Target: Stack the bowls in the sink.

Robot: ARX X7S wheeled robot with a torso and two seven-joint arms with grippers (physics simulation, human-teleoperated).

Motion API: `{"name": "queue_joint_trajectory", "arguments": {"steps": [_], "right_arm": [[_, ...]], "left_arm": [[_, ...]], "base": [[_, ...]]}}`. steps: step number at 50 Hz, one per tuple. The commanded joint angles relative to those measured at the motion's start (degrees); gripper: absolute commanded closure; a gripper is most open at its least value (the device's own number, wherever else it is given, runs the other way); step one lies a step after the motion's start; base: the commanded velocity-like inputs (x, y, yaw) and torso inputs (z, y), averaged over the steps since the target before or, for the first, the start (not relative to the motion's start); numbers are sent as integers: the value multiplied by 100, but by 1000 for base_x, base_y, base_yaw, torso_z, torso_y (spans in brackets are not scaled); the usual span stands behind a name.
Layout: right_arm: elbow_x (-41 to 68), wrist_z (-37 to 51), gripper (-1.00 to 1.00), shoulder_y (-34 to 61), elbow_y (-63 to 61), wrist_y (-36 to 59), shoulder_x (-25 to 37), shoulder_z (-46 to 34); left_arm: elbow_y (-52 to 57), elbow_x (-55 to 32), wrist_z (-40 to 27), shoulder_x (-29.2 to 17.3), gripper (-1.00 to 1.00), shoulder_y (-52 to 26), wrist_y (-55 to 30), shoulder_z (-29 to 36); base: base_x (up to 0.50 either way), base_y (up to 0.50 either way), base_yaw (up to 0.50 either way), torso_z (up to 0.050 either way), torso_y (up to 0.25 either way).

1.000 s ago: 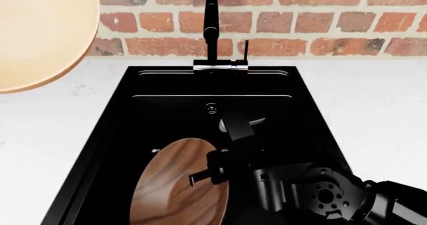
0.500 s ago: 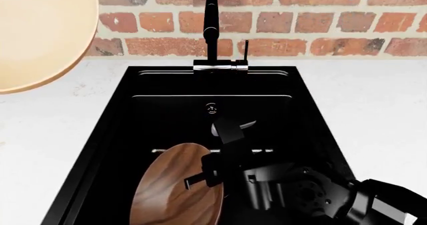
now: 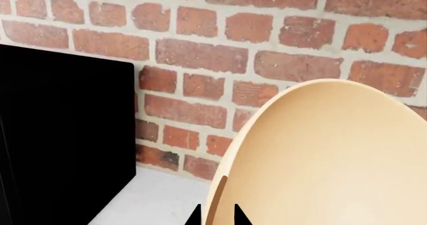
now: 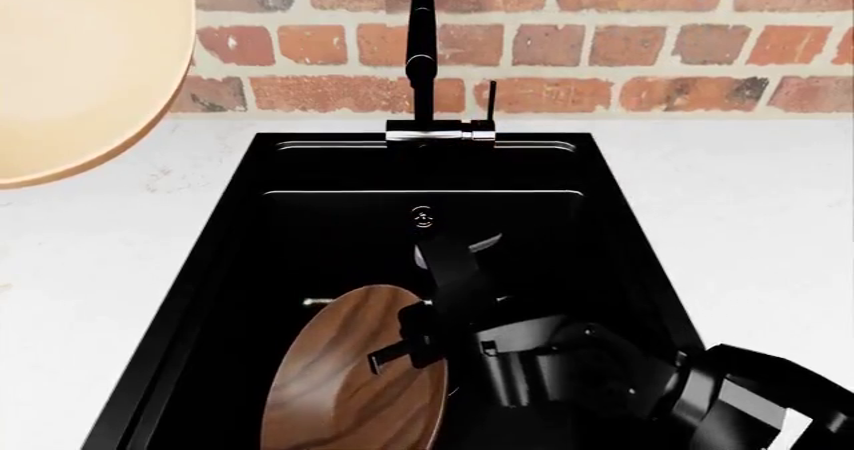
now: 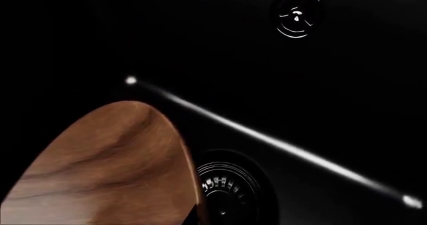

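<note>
The pale cream bowl (image 4: 67,65) hangs high at the left of the head view, above the counter. In the left wrist view my left gripper (image 3: 215,217) is shut on its rim, one black fingertip (image 3: 193,218) on each side of the cream bowl (image 3: 333,160). The dark brown wood-grain bowl (image 4: 350,375) stands steeply tilted inside the black sink (image 4: 334,225). My right gripper (image 4: 411,348) is shut on its right rim. The right wrist view shows the brown bowl (image 5: 107,170) beside the steel drain (image 5: 227,187), with my right gripper (image 5: 191,219) at its edge.
The tall black faucet (image 4: 423,60) stands at the sink's back edge before a brick wall. The overflow button (image 4: 423,216) is on the back wall of the basin and shows in the right wrist view (image 5: 297,14). White counter (image 4: 747,220) flanks the sink. A black panel (image 3: 67,135) stands by the wall.
My right arm has shifted a little left in the sink, taking the brown bowl with it. The cream bowl has barely moved.
</note>
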Motion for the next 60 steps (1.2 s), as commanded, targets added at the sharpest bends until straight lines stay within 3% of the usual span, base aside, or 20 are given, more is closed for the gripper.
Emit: {"name": "queue_joint_trajectory", "arguments": {"steps": [1,8,9,27,60], "right_arm": [[-27,127,100,-34,135,-8,-167,-111],[-125,201,100,36,214,89,-213,-218],[-156,227,-100,62,214,125,-212,-251],[119,912,-100,657,-399,542,218,-114],[2853,3532,-100,2843,-2382,1447,1592,711]], "left_arm": [[10,33,34,-49,100,-36,64,-55],[24,26,46,-68,100,-12,79,-72],[23,30,54,-73,100,-6,82,-75],[0,59,49,-37,100,27,73,-100],[-22,-67,-61,127,100,-75,-131,-145]], "base": [[0,0,0,0,0],[0,0,0,0,0],[0,0,0,0,0],[0,0,0,0,0],[0,0,0,0,0]]}}
